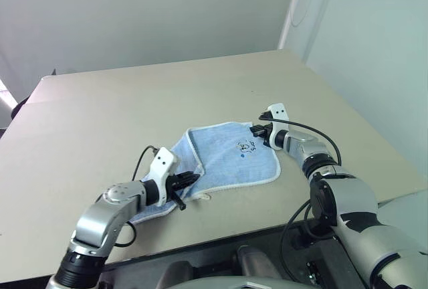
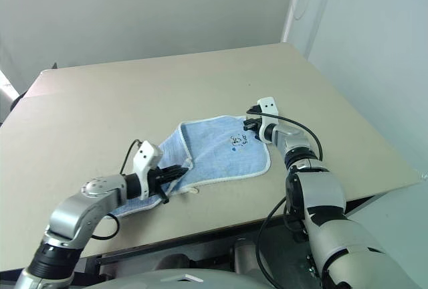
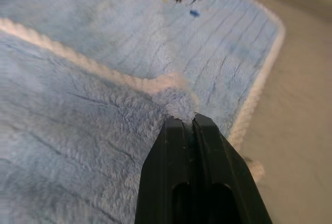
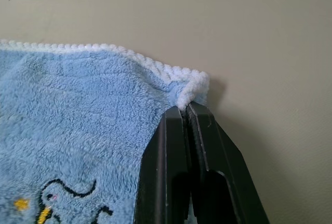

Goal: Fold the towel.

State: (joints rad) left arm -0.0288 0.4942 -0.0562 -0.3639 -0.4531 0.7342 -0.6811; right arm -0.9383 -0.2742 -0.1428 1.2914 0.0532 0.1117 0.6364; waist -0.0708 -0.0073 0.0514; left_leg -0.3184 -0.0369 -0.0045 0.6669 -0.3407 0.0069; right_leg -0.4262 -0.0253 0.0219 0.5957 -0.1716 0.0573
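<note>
The light blue towel (image 1: pixel 224 158) with white edging lies on the beige table (image 1: pixel 134 108), partly doubled over at its near left end. A small dark logo (image 1: pixel 245 146) shows near its far right corner. My left gripper (image 1: pixel 190 180) is shut on a fold of the towel's near edge (image 3: pixel 179 105). At the far right corner (image 4: pixel 194 86), my right gripper (image 1: pixel 257 130) is pinched shut on the white edging. A white loop tag (image 1: pixel 204 197) pokes out beside the left gripper.
The table's front edge (image 1: pixel 221 232) runs close under the towel and its right edge (image 1: pixel 374 135) lies past my right arm. A white wall (image 1: pixel 147 8) stands behind the table. Bare tabletop stretches to the left and back.
</note>
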